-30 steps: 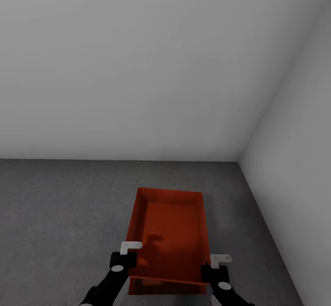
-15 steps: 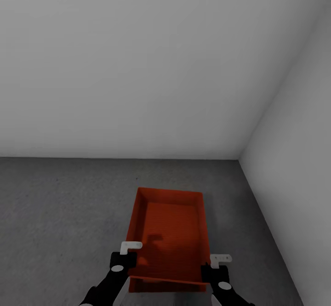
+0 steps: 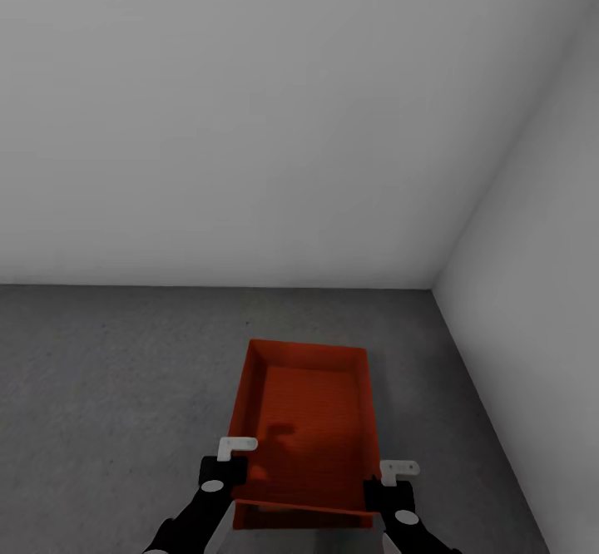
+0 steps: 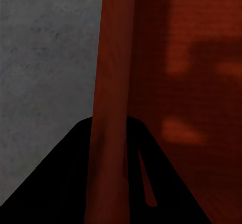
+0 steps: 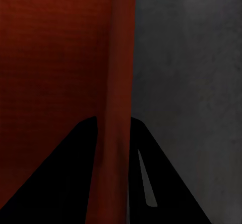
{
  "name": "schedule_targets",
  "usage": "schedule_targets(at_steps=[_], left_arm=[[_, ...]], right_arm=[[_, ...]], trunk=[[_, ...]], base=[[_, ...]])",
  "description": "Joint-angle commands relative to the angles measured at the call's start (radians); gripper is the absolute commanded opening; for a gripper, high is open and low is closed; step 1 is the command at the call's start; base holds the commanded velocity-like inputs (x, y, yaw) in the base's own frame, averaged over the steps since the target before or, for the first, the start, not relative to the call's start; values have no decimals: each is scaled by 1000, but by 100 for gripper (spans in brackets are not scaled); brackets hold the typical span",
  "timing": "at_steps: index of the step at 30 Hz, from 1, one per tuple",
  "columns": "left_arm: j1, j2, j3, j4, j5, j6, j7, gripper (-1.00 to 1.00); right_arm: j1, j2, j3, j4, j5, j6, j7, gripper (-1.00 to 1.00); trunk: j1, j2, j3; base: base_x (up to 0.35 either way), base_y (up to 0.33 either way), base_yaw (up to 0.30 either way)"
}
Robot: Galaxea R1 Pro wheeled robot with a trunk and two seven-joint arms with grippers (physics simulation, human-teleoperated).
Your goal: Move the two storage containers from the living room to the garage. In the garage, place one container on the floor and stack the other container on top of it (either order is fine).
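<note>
Bin [image 3: 309, 429], lower centre: thin-walled, likely light, flexes | left gripper [image 3: 223, 471] and right gripper [image 3: 388, 487] clenched on its side walls | other container beneath.

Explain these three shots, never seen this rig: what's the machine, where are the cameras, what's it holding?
Simulated two-armed wheeled robot. The big picture is from its head camera, looking down over both arms into a corner of white walls and grey floor. The other two come from cameras at each wrist, looking along the fingers. It holds one orange-red open container: the left hand grips the left wall, the right hand the right wall. In both wrist views the thin wall runs between dark fingers. Whether the container touches the other one beneath it is unclear.
</note>
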Motion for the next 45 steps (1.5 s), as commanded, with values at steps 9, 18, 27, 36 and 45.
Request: schedule_targets(at_steps=[9, 18, 27, 36, 45], left_arm=[[-1, -1, 10, -2, 27, 8, 7, -100], [-1, -3, 10, -2, 27, 12, 7, -100], [-1, -2, 10, -2, 78, 9, 7, -100], [-1, -1, 10, -3, 88, 14, 7, -100], [-1, -1, 10, -3, 88, 11, 8, -100]], right_arm=[[0, -36, 2, -1, -5, -6, -7, -100], [0, -36, 2, -1, -5, -6, -7, -100], [0, -36, 2, -1, -5, -5, -7, -100], [0, -36, 2, -1, -5, -5, -7, -100], [0, -36, 2, 0, -5, -5, -7, -100]], trunk=[[0, 0, -1], [15, -28, -13], [46, -84, -38], [46, -84, -38], [46, -84, -38]], base=[[0, 0, 0], [0, 0, 0], [0, 0, 0], [0, 0, 0], [0, 0, 0]])
